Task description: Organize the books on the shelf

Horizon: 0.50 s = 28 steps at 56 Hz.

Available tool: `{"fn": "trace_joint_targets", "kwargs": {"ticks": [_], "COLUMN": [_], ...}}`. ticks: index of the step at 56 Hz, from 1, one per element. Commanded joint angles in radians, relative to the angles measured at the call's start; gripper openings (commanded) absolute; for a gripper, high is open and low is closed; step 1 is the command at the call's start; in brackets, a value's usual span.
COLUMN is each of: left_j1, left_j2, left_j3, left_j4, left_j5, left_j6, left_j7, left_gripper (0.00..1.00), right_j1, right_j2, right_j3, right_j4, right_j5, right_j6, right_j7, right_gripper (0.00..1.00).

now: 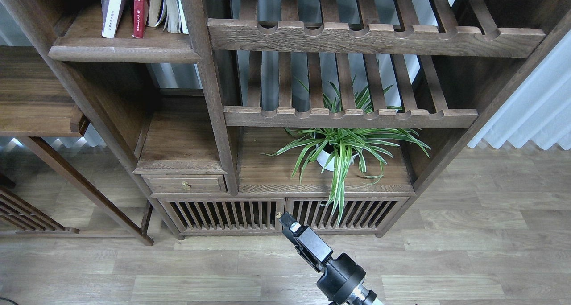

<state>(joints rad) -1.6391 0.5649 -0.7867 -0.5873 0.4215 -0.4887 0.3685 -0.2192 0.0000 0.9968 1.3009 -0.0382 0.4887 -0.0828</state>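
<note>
Books (142, 8) upright on shelf (122, 51), well above-left of plant (341, 146); right gripper (287, 222) below plant, jaws' gap unclear, holding nothing.

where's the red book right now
In the head view the red book stands upright at top left on the shelf, between a pale book on its left and cream-paged books on its right.

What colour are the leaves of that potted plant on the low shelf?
Green with pale cream-white stripes, long and narrow, on the potted plant; seen in the head view.
</note>
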Motion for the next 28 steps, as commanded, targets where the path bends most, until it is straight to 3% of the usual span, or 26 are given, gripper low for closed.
{"fn": "trace_joint_targets", "kwargs": {"ticks": [1, 5, 10, 14, 28], "left_j1": [-0.002, 0.001, -0.005, -0.018, -0.03], "left_j2": [-0.023, -0.039, -0.046, -0.048, -0.106], "left_j3": [0.0, 0.0, 0.0, 0.006, 0.021], "left_j4": [0.041, 0.064, 0.08, 0.104, 0.146], "left_j5": [0.0, 0.0, 0.0, -0.001, -0.01], "left_j6": [0.0, 0.0, 0.0, 0.0, 0.0], "left_j7": [-0.005, -0.025, -0.092, -0.121, -0.164], "left_gripper": [0.08, 0.07, 0.07, 0.07, 0.07], "right_j1": [0.012, 0.024, 0.047, 0.058, 0.1], "right_j2": [0.0, 0.0, 0.0, 0.0, 0.0], "right_j3": [0.006, 0.005, 0.005, 0.005, 0.005], "right_j4": [0.0, 0.0, 0.0, 0.0, 0.001], "right_j5": [0.011, 0.026, 0.052, 0.067, 0.124], "right_j6": [0.0, 0.0, 0.0, 0.0, 0.0], "right_j7": [0.005, 0.005, 0.005, 0.006, 0.006], "right_gripper": [0.99, 0.99, 0.99, 0.99, 0.99]}}
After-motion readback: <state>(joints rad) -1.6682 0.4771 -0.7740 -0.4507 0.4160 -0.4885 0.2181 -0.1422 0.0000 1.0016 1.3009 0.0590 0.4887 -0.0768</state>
